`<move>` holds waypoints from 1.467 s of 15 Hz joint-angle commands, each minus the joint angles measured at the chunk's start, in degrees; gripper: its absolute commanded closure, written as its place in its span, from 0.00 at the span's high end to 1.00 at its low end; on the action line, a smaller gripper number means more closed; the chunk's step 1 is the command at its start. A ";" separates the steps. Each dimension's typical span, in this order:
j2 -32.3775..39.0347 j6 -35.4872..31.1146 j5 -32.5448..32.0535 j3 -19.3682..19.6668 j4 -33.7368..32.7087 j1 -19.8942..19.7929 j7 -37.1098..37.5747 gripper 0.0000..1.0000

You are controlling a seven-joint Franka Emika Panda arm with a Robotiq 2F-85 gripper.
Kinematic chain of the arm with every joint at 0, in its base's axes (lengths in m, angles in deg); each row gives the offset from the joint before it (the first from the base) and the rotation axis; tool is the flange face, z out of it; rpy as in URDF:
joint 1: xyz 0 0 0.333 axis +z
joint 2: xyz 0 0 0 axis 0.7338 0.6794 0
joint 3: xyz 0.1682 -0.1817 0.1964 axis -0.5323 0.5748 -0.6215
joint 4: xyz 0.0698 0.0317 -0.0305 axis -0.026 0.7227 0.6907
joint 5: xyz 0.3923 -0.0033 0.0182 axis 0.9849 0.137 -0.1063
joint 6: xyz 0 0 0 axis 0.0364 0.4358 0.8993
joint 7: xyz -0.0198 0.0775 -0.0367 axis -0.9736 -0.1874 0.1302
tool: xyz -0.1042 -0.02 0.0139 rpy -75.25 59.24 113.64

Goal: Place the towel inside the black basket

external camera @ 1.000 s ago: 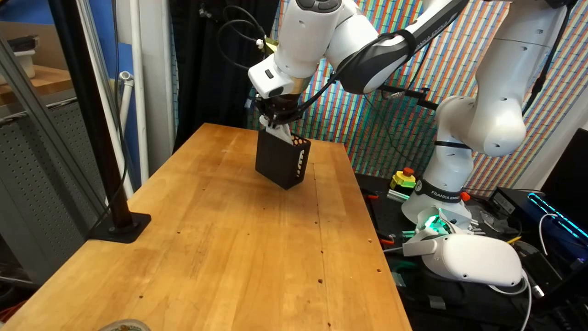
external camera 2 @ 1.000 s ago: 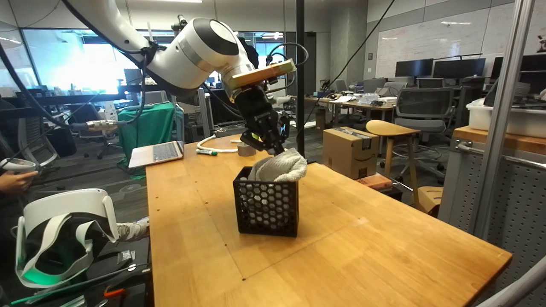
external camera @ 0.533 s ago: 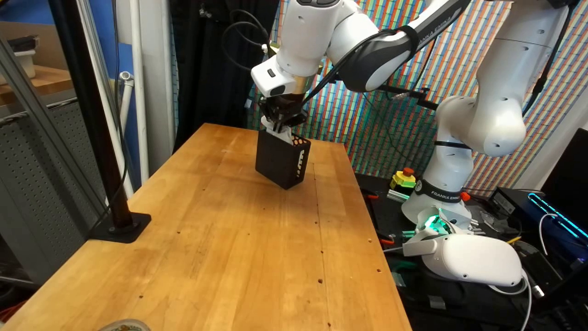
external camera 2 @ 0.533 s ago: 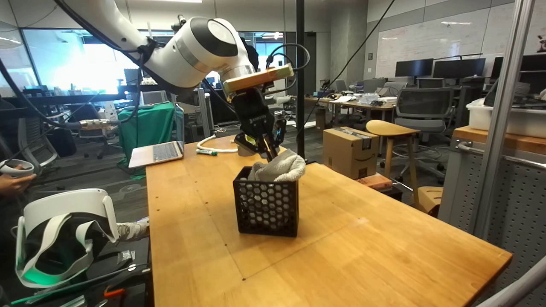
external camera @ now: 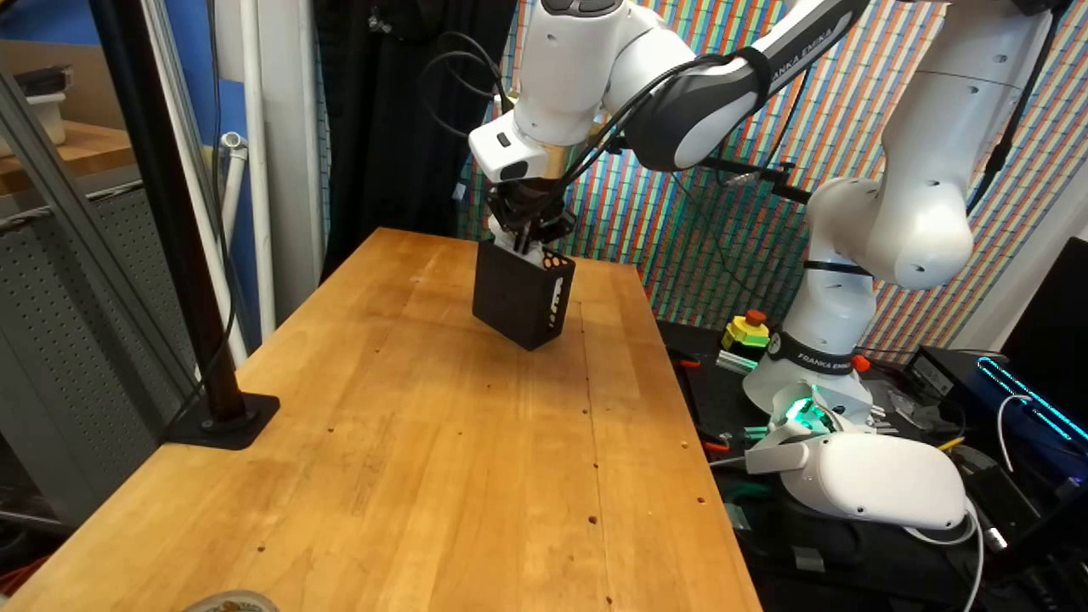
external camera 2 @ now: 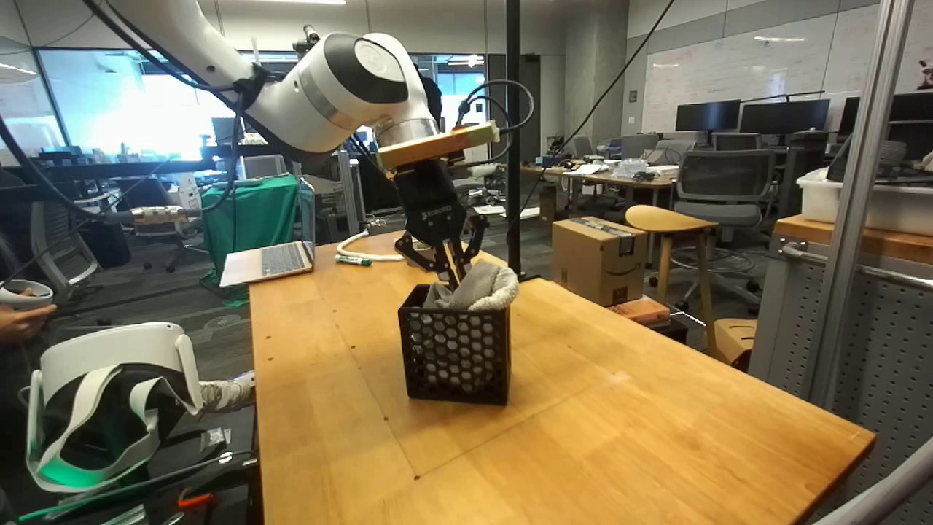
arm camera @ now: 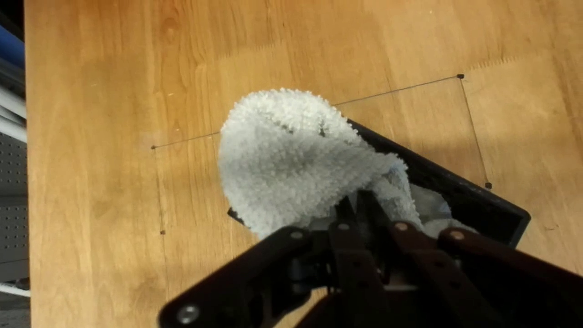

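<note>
The black basket (external camera: 514,297) stands upright on the wooden table; its honeycomb wall shows in an exterior view (external camera 2: 458,397) and its rim in the wrist view (arm camera: 460,180). The fluffy pale grey towel (external camera 2: 492,284) is bunched in it, with a hump above the rim. In the wrist view the towel (arm camera: 282,168) bulges past one basket edge. My gripper (arm camera: 356,198) points down over the basket, its fingers close together with a narrow strip of cloth between them, tips sunk in a towel fold. The gripper also shows in both exterior views (external camera: 522,242) (external camera 2: 458,283).
A black pole on a base plate (external camera: 223,421) stands at one table edge. A laptop (external camera 2: 270,262), a green marker (external camera 2: 353,260) and a white tube (external camera 2: 346,248) lie at the far end. A round dish (external camera: 231,602) is partly in view. A headset (external camera: 884,480) sits beside the table.
The gripper has come lower and turned more upright over the basket. The towel's hump has sunk and folded slightly with it. The basket has not moved.
</note>
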 commanded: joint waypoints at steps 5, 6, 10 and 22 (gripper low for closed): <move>-0.24 -1.46 1.34 1.09 1.09 -0.96 0.95 0.13; 0.45 -2.28 1.84 1.38 1.03 -1.17 0.61 0.12; 2.91 -11.84 6.02 2.75 2.41 -2.25 -2.34 0.10; 3.43 -14.99 12.37 3.58 2.38 -3.65 -5.03 0.12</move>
